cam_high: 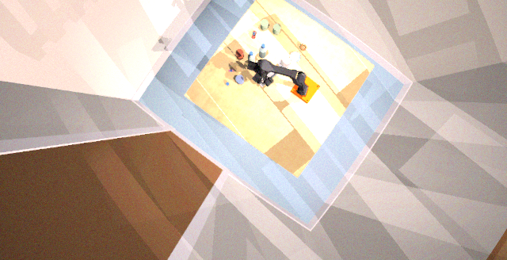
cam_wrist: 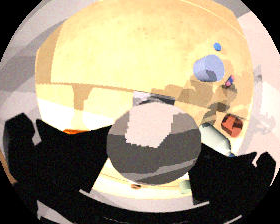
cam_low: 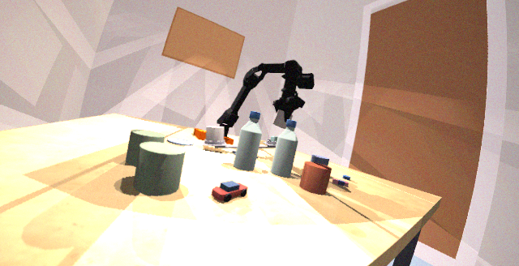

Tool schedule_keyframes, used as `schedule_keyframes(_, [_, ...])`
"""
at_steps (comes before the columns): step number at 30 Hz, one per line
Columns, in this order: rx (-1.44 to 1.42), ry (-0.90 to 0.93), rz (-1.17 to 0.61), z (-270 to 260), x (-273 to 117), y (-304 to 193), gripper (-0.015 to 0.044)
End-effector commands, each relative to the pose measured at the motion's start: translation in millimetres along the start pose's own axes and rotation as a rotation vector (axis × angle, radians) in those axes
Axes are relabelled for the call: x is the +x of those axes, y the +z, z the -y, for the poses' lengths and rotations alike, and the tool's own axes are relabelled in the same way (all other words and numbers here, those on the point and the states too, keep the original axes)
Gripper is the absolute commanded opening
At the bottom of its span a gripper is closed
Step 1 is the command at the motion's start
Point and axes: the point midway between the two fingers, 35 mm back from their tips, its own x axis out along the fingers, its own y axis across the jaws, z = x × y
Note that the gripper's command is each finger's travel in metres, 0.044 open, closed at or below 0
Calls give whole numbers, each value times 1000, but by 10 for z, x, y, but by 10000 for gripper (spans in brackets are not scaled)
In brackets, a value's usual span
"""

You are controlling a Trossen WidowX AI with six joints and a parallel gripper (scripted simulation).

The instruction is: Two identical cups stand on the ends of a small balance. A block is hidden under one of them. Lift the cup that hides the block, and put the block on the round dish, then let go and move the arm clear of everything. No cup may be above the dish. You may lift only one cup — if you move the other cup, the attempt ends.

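Note:
My gripper (cam_low: 283,114) (cam_wrist: 153,145) is shut on a grey-white cup (cam_low: 279,119) (cam_wrist: 153,160), held well above the balance. The cup's round top fills the middle of the wrist view and hides what is below. The other cup (cam_low: 214,134) stands on the far end of the balance (cam_low: 268,147) in the exterior view. A small pale green block (cam_low: 274,139) sits on the uncovered end, below the held cup. The pale round dish (cam_low: 181,141) (cam_high: 295,57) lies beyond the standing cup, with no cup seen above it.
Two bottles (cam_low: 247,148) (cam_low: 285,154) stand near the balance. Two green cylinders (cam_low: 159,170) (cam_low: 139,148), a red toy car (cam_low: 229,191), a red cup (cam_low: 315,178) and a blue cup (cam_high: 239,79) (cam_wrist: 209,68) stand farther out. The arm's base is on an orange plate (cam_high: 313,89).

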Motion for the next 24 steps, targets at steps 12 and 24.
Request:
schedule_keyframes(12, [0, 0, 0, -1, -8, -1, 0])
schedule_keyframes(24, [0, 0, 0, -1, -8, -1, 0])
